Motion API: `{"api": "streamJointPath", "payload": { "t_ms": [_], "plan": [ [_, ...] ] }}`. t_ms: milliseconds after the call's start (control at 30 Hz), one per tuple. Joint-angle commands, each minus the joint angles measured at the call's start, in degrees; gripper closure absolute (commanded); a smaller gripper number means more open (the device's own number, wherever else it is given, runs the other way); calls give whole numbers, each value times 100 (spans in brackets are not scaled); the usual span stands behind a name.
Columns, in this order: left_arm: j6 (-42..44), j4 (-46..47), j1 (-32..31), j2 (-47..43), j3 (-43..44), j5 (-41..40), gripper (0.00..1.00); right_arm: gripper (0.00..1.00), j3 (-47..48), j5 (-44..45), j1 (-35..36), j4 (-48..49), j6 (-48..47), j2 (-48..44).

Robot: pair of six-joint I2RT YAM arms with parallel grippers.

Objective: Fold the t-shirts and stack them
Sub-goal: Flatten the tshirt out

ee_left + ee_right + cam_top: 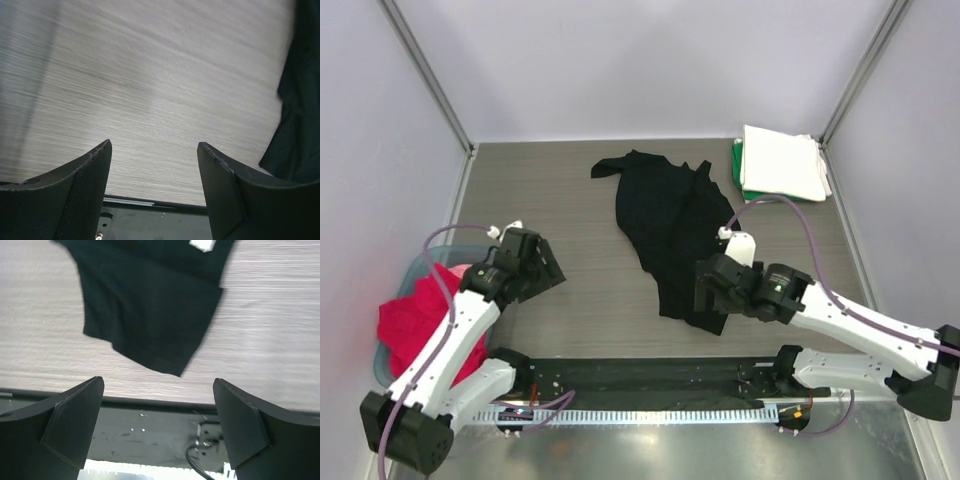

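Top external: black t-shirt (670, 225) crumpled mid-worktop, stretching toward far edge. Soft, limp, light; expect sagging. Your right claw (157, 382) spread, empty, at its near end; left claw (154, 145) spread too. Pinch edge corners.

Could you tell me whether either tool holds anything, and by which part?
Nothing is held: left tool and right tool both stand open and empty.

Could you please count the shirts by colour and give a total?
black shirt: 1
white shirt: 1
green shirt: 1
red-pink bundle in the tub: at least 1, pieces not separable
Total: at least 4
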Motion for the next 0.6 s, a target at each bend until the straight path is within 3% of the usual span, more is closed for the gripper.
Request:
{"api": "streamJointPath", "payload": {
  "t_ms": [0,100,133,233,267,300,433,567],
  "plan": [
    [-329,812,-215,264,-272,424,30,3,-211,-472,-57,1486,-400,320],
    [-444,1384,-224,782,-265,513,30,3,-534,-681,-373,1942,-565,567],
    [-418,1646,-233,1001,-73,452,29,3,-667,-1266,-870,2154,-645,559],
    [-103,2033,-198,1984,654,293,16,3,-1072,-2262,-1864,2849,-865,558],
    [133,2105,-163,2283,902,310,9,3,-1081,-2552,-1956,2920,-927,654],
    [327,2097,-41,3017,1479,319,7,3,-1003,-2581,-2017,2938,-1066,760],
    [487,2105,426,4811,2964,835,7,3,-940,-2704,-2027,2895,-1287,840],
    [645,2132,786,6429,4496,1328,18,3,-1098,-2696,-2053,2921,-1331,699]
  ]
}}
